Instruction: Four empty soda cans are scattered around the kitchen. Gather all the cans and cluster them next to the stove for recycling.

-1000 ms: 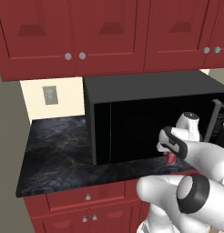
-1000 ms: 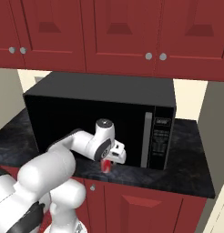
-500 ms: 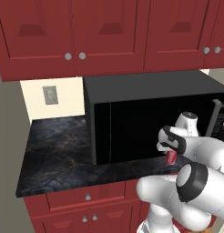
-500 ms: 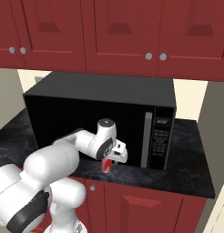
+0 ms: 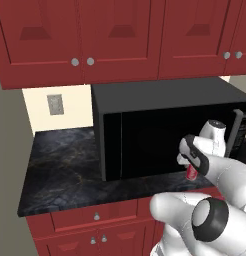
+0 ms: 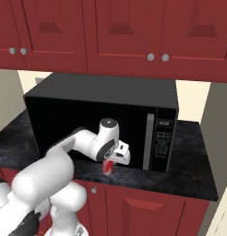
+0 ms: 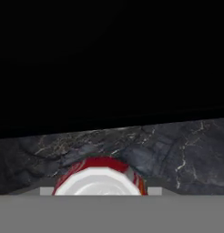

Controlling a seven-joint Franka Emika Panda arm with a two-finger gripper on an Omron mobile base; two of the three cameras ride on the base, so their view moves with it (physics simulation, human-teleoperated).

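Lower right of the left base view, your gripper (image 5: 192,167) is clamped on a red soda can (image 5: 192,173) before the microwave (image 5: 160,130). Centre of the right base view, the can hangs under the wrist (ready for lifting). Bottom of the hand view, its silver top sits against the countertop (image 7: 177,150).

Red soda can (image 7: 99,176) with silver-white top. Glossy black microwave (image 5: 160,130) with a silver strip beside its door. Black countertop (image 5: 62,167) veined in pale grey marbling beneath the microwave. Dark red panelled cabinets (image 5: 85,40) above it, silver knobs. Cream wall (image 5: 70,107) behind.
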